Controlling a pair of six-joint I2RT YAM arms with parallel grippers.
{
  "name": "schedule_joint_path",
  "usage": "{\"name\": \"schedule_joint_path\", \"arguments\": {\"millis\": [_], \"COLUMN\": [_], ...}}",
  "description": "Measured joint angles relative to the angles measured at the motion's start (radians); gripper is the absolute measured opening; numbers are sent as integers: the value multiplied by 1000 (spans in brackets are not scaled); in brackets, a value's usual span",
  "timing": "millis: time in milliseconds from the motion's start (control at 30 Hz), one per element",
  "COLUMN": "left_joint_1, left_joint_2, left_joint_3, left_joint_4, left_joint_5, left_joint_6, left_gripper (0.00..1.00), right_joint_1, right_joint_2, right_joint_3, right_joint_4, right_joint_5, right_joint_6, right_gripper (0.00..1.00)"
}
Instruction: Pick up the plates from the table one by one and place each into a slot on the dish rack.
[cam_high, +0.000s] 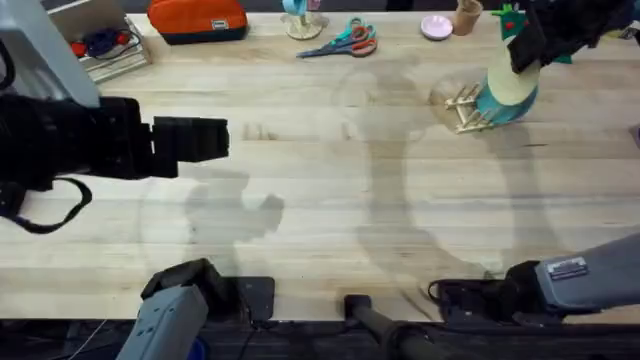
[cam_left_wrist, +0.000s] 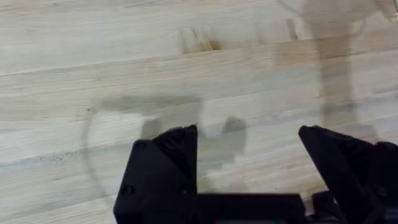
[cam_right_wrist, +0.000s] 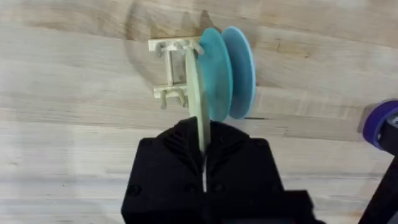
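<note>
From overhead, the dish rack (cam_high: 465, 108) stands toward the far right of the table (cam_high: 330, 200), with teal-blue plates (cam_high: 497, 106) set on edge in it. The cream-green plate (cam_high: 513, 87) stands upright in front of them, at the rack, its top edge under the right gripper (cam_high: 527, 50), which hangs dark over it. The left gripper (cam_high: 205, 140) hovers well apart, over bare wood on the left side. Along the far edge lie an orange pouch (cam_high: 198, 18), scissors (cam_high: 345, 42), a small pink dish (cam_high: 436, 27) and a wooden crate (cam_high: 100, 45).

In the left wrist view, the left gripper (cam_left_wrist: 249, 158) is spread wide — its two black fingers (cam_left_wrist: 165, 168) stand apart with nothing but wood grain and shadow between them.

In the right wrist view, the right gripper (cam_right_wrist: 203, 155) is pinched closed on the rim of the cream-green plate (cam_right_wrist: 194, 93), seen edge-on as a thin pale line. It sits at the dish rack (cam_right_wrist: 171, 71), just beside the two teal-blue plates (cam_right_wrist: 227, 71), which stand upright among the pegs. Whether the pale plate is fully seated in a slot is hard to tell from this angle — its lower part appears to be between the dowels.
</note>
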Motion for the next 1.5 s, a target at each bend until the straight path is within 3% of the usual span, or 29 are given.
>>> {"name": "schedule_joint_path", "arguments": {"millis": [1500], "left_joint_1": [0], "left_joint_2": [0], "left_joint_3": [0], "left_joint_4": [0], "left_joint_5": [0], "left_joint_6": [0], "left_gripper": [993], "right_joint_1": [-13], "right_joint_2": [157], "right_joint_3": [0], "right_joint_4": [32], "right_joint_5": [0], "right_joint_6": [0], "right_gripper": [33]}}
